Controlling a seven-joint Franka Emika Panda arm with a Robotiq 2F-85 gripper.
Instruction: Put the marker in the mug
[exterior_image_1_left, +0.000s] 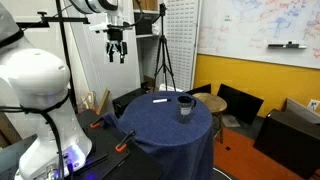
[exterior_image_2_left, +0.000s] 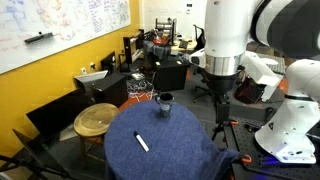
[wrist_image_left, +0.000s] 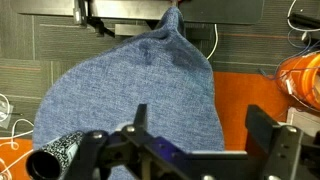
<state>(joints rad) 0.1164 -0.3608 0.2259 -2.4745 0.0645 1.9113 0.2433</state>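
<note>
Fingers (wrist_image_left: 264, 128) are spread wide and hold nothing. In an exterior view they hang high at the left, well apart from the round, blue-draped worktop (exterior_image_1_left: 165, 135). The white marker (exterior_image_1_left: 158, 99) lies flat on the cloth just left of the dark glossy mug (exterior_image_1_left: 185, 106), near it but not touching. The mug stands upright with its mouth up. The wrist view shows the cloth but not the marker, so it gives no guidance for aiming yet.

The step in hand looks like the approach and pick-up. To do it well, bring the fingers over the middle of the marker. Turn the wrist so they close across the thin barrel rather than along it, then come straight down.

The pen is slim and rests on soft fabric. The tips must go low enough to straddle it without digging in and bunching the cloth, since that could roll the marker away or tug the mug. A centred grip should keep it from swinging. Stay on the side away from the mug, which looks light enough to tip if nudged.
</note>
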